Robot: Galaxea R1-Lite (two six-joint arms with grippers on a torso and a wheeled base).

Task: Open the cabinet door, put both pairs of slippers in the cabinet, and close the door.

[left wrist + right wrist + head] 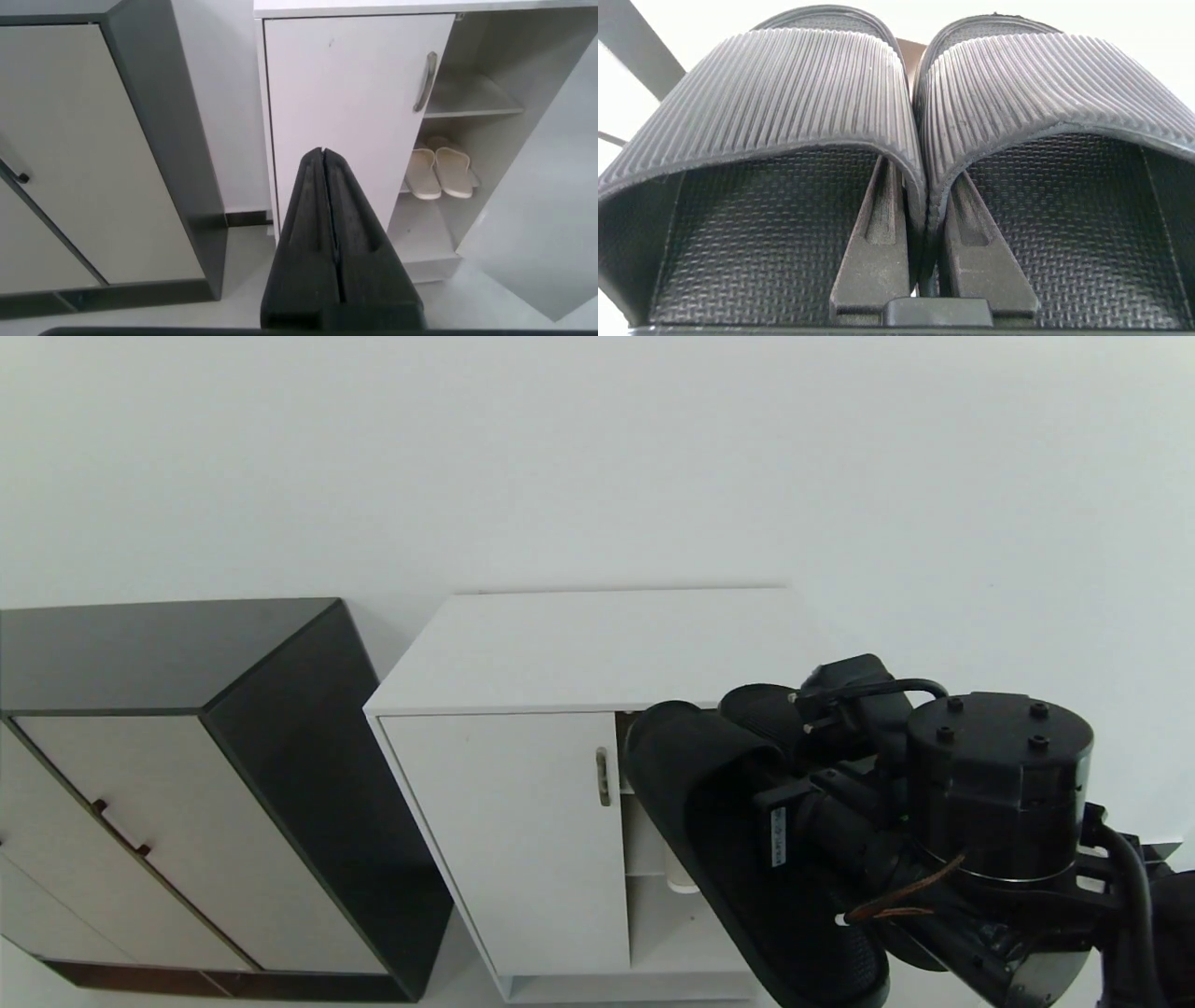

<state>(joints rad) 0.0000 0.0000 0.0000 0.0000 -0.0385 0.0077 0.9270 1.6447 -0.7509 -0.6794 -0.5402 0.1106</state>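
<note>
White wall (pixel 597 457), ribbed black slippers (pixel 813 112)

So the cabinet (pixel 579 653) stood against the far wall (pixel 597 457), with a second cabinet (pixel 280 756) just left of it. One pair of slippers (pixel 441 173) sat inside, right of the shut left door (pixel 509 840). The other pair (pixel 785 103) hung in my right gripper (pixel 915 201), on the near side of the open right half.

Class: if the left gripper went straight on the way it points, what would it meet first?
The left gripper would most likely meet the closed door of the white cabinet; depth is hard to judge.
</note>
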